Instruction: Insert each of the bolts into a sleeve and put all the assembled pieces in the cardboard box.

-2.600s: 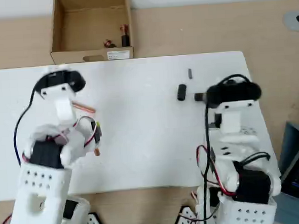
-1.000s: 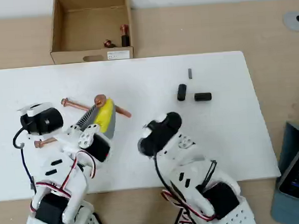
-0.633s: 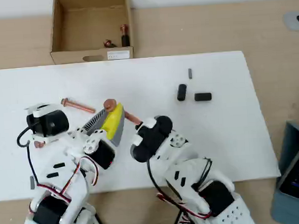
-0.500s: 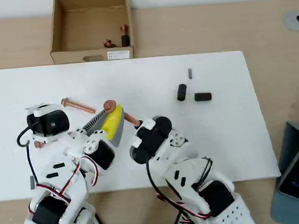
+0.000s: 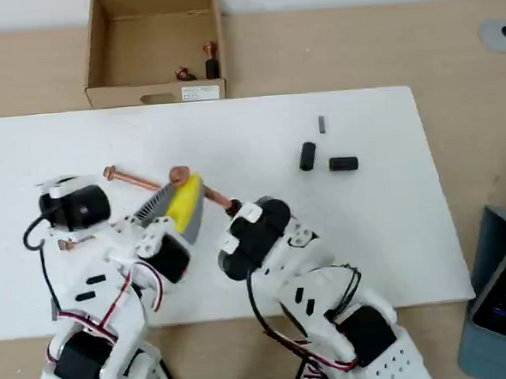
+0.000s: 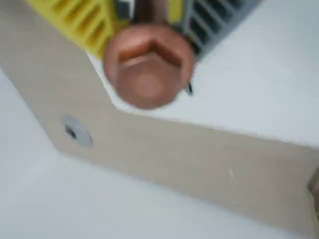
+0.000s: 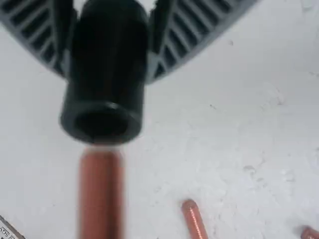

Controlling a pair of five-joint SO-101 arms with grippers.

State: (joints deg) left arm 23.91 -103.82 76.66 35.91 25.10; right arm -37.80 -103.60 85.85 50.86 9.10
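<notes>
White label (image 5: 201, 92) on cardboard box (image 5: 96, 46) front, print illegible

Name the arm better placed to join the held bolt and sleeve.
Right, probably. The right jaws hold the black sleeve with its open bore facing the tip of the copper bolt, roughly in line and close. The left jaws clamp that bolt behind its head, so it can hold steady.

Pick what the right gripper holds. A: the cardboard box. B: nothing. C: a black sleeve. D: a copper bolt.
C: in the right wrist view the right gripper is shut on the sleeve, with the bolt pointing at its mouth.
</notes>
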